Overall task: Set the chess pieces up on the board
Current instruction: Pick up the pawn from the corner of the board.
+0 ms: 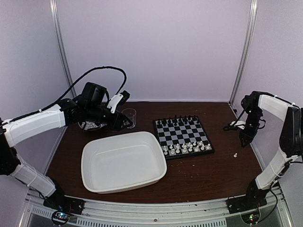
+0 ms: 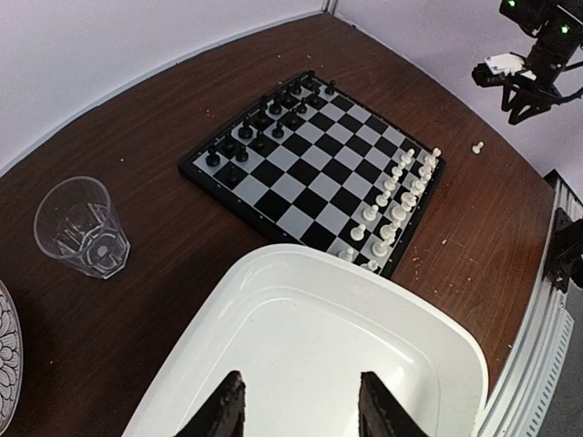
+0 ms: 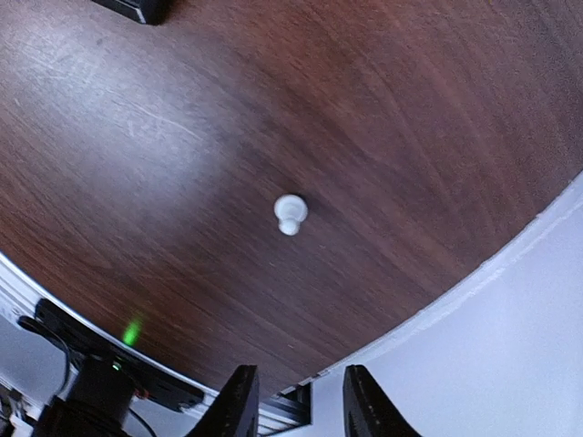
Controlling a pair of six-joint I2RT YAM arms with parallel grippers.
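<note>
No writing, label, brand, number or sign can be read in any view. The board (image 1: 183, 136) shows only its black and pale checks, and any marks along its thin rim are too small to tell.

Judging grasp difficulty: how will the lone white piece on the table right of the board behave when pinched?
The lone white piece is tiny and looks like plastic, so it is probably light and rigid. Its rounded shape suggests it may tip, roll or slip from the right pincer.
</note>
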